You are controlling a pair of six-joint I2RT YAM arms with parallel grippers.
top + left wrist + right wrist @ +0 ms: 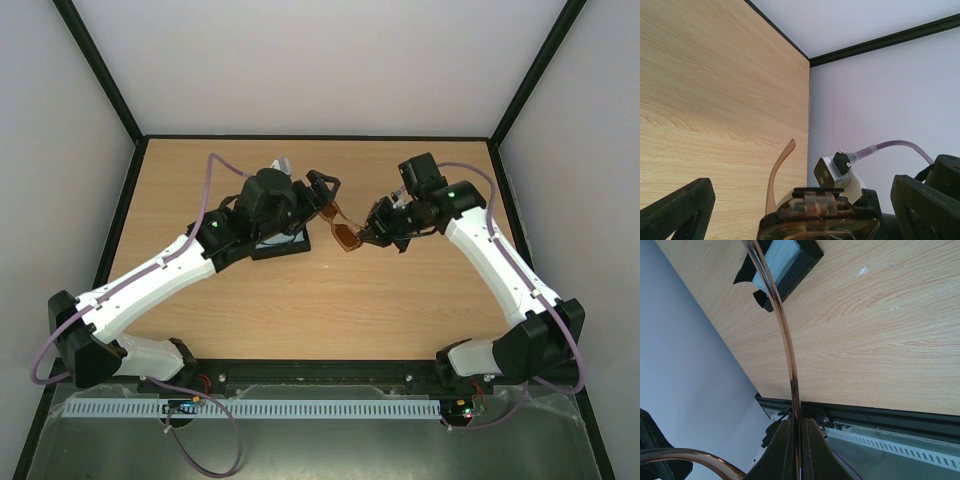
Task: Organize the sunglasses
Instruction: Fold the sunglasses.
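The sunglasses (347, 236), with a brown frame and amber lenses, hang above the table's middle between both grippers. My right gripper (372, 235) is shut on one temple arm; in the right wrist view its fingers (782, 450) pinch the thin amber temple (790, 365), which runs upward. My left gripper (325, 195) is open at the other side of the glasses. In the left wrist view its fingers (680, 210) stand wide apart with the frame (815, 220) low between them, and a brown temple tip (782, 160) sticks up.
A black oblong case (283, 247) lies on the table under the left wrist, with a light blue cloth (777, 265) in it. The right arm's wrist camera (832, 172) shows close behind the glasses. The table's black back edge (785, 40) meets the white walls.
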